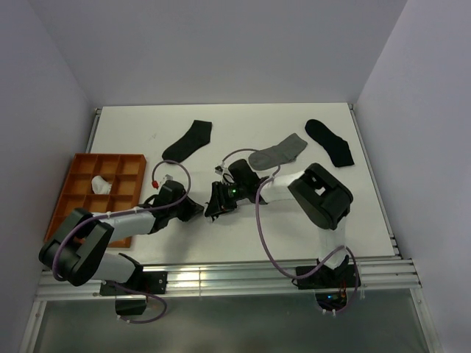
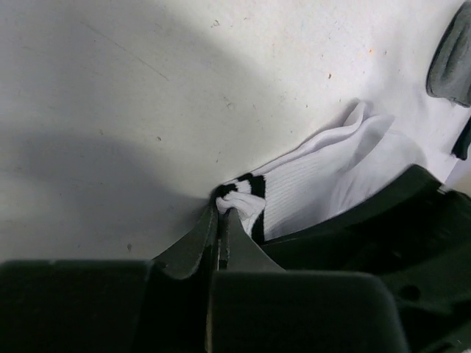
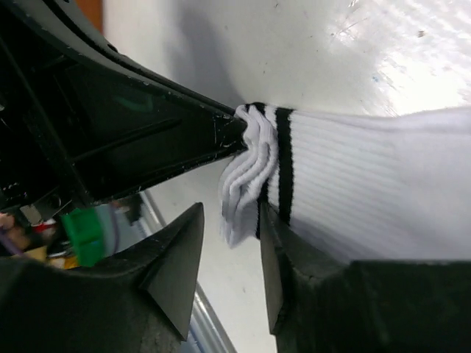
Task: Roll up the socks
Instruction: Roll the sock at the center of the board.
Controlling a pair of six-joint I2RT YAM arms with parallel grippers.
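Orange-sided, held one white bundle (image 1: 101, 184) inside a tray (image 1: 110, 157) compartment; pinched striped sock (image 2: 316, 184) cuff with left gripper (image 2: 221, 206), pressed together; spread right gripper (image 3: 230, 220) at that cuff.

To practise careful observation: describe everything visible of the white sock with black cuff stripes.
The striped sock is ribbed white knit with two black bands at its cuff. It lies on the table, cuff bunched into folds and pinched by the shut left gripper. The right gripper stands open around the cuff's edge.
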